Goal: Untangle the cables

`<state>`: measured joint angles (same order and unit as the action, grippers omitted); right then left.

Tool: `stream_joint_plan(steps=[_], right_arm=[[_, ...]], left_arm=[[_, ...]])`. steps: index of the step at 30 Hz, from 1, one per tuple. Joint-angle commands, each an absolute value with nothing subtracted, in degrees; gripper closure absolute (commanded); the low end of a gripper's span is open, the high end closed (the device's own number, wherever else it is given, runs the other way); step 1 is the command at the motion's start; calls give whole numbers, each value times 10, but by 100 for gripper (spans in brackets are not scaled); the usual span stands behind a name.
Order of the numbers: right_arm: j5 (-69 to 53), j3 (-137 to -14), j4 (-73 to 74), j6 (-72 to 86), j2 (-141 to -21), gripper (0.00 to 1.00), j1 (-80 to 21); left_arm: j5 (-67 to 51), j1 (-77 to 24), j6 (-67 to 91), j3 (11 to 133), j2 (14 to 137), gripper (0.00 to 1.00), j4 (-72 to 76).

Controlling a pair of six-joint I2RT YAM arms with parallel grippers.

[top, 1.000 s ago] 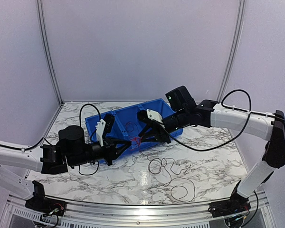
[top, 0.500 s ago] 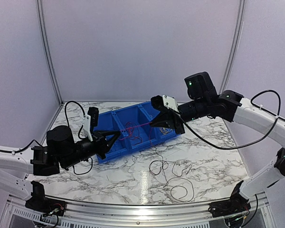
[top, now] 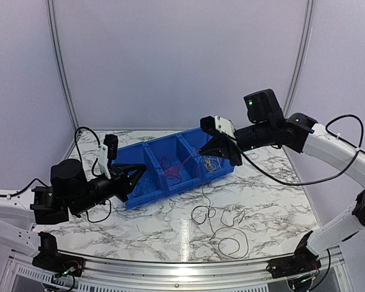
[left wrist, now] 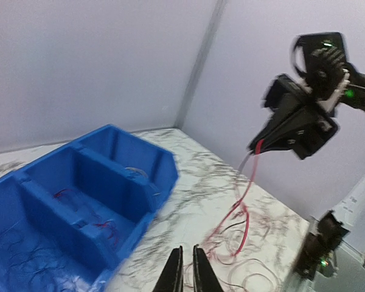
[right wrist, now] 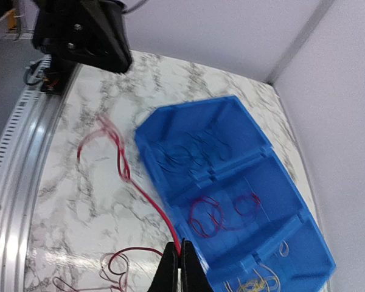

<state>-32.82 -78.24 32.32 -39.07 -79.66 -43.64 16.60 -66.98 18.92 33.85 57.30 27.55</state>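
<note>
My right gripper [top: 205, 155] is shut on a red cable [right wrist: 147, 198] and holds it up over the right end of the blue bin [top: 170, 191]. In the right wrist view the cable runs from the fingertips [right wrist: 178, 263] down-left to loops on the marble. In the left wrist view the red cable [left wrist: 246, 194] hangs from the right gripper [left wrist: 258, 146] to a tangle of red and dark wires [left wrist: 255, 267]. My left gripper [top: 147, 171] is at the bin's left front, its jaws [left wrist: 185, 274] closed; I see no wire between them.
The bin has three compartments: dark wires [right wrist: 194, 152], red loops [right wrist: 222, 213], yellow wires [right wrist: 261, 283]. A loose tangle of thin dark cable [top: 222, 222] lies on the marble in front of the bin. The enclosure's walls stand close behind and at both sides.
The two grippers have pulled apart: the left one back toward the left, the right one up and to the right with the red cable, which now hangs longer.
</note>
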Motion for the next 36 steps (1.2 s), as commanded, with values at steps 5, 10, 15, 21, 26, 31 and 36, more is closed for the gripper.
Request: stream_joint_plan(steps=[5,10,15,21,26,31,36], right_arm=[[-289,-892,364,-350,-777,100,-380],[-288,-929,366,-337,-800,100,-387],[-294,-996,370,-317,-823,100,-395],[-303,-1063,383,-306,-832,100,-406],[-307,-1115,391,-308,-835,100,-408],[-288,-1203,395,-334,-855,100,-401],[-220,-1357,383,-379,-897,100,-382]], left_arm=[[377,-650,197,345,570,62,172],[246,-657,190,325,646,51,313],[204,-679,102,357,779,38,498],[170,-677,41,499,970,35,564],[131,-672,98,606,1130,34,578],[122,-671,174,687,1241,45,583],[100,-665,252,696,1285,66,583]])
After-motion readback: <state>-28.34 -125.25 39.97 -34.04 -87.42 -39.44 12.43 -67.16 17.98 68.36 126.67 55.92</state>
